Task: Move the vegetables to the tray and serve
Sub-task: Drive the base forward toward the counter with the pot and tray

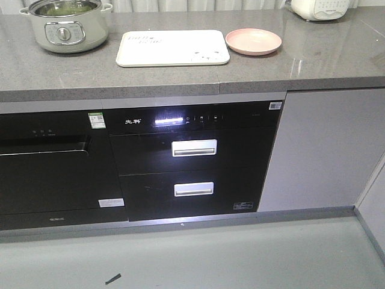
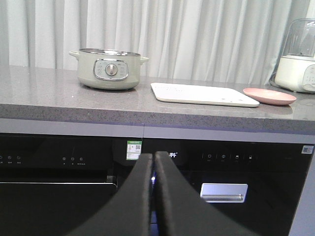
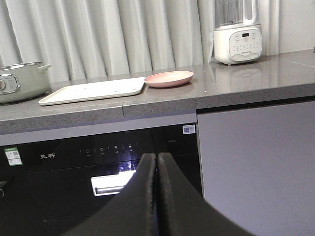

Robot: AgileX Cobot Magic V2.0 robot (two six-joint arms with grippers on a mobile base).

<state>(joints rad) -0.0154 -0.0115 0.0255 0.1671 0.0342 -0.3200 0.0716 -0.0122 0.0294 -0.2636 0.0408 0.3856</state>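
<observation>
Left pincer (image 2: 153, 157) and right pincer (image 3: 157, 157) both pressed together, low; left should likely spread above lettuce (image 1: 63, 8) in upper-left electric pot (image 1: 69, 37)

Front camera high, tilted down over the counter (image 1: 313, 63), wrist cameras low, level, near counter height, all sharing the tray (image 1: 173, 48), two o'clock from left, ten o'clock from right

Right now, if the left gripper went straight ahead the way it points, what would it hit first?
Probably the black appliance front under the counter, near the green sticker. The left gripper, shut, aims below the pot and tray. Distance is unclear.
</observation>
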